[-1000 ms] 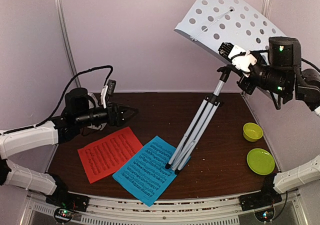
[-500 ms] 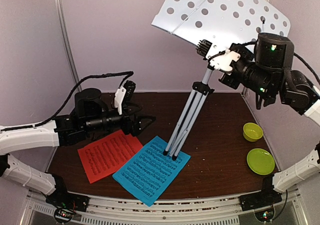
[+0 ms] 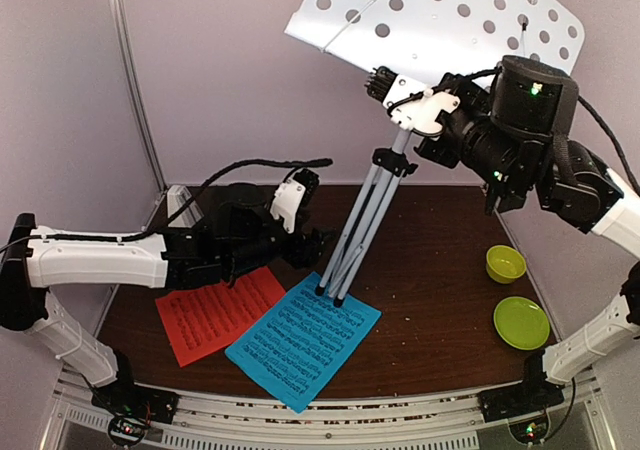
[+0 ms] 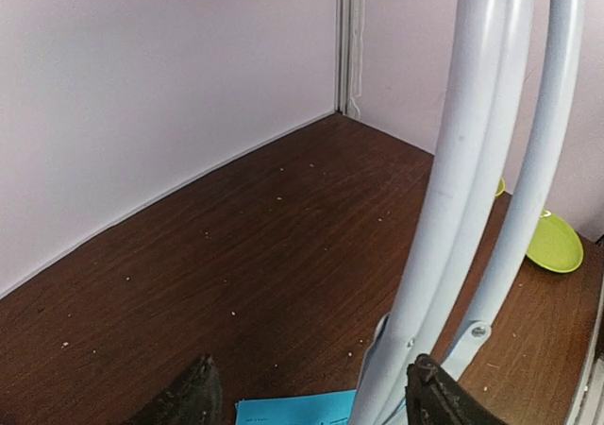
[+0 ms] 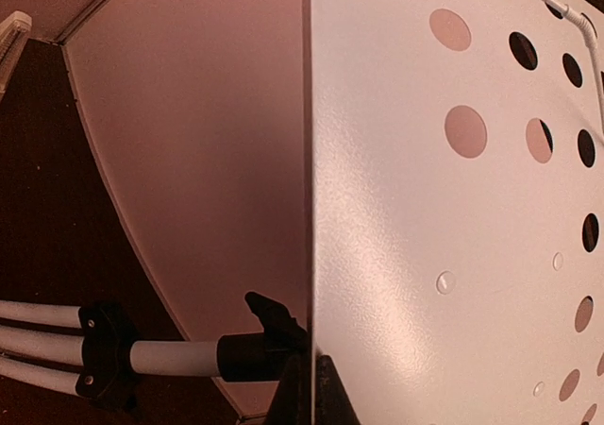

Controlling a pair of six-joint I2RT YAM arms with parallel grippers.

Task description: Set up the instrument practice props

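Your left gripper (image 4: 311, 401) is just short of the legs, jaws apart (tips cropped); right gripper (image 5: 304, 387) pinches the desk (image 5: 425, 208).

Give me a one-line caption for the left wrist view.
Left gripper, jaws apart, at the white stand legs, blue sheet below, green plate on the table beyond.

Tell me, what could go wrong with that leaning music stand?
The music stand leans with its legs bunched together, so it would likely topple if the right gripper slipped. Its feet hang in the air over the blue sheet and could drag or crumple it. The open left gripper could knock the legs sideways.
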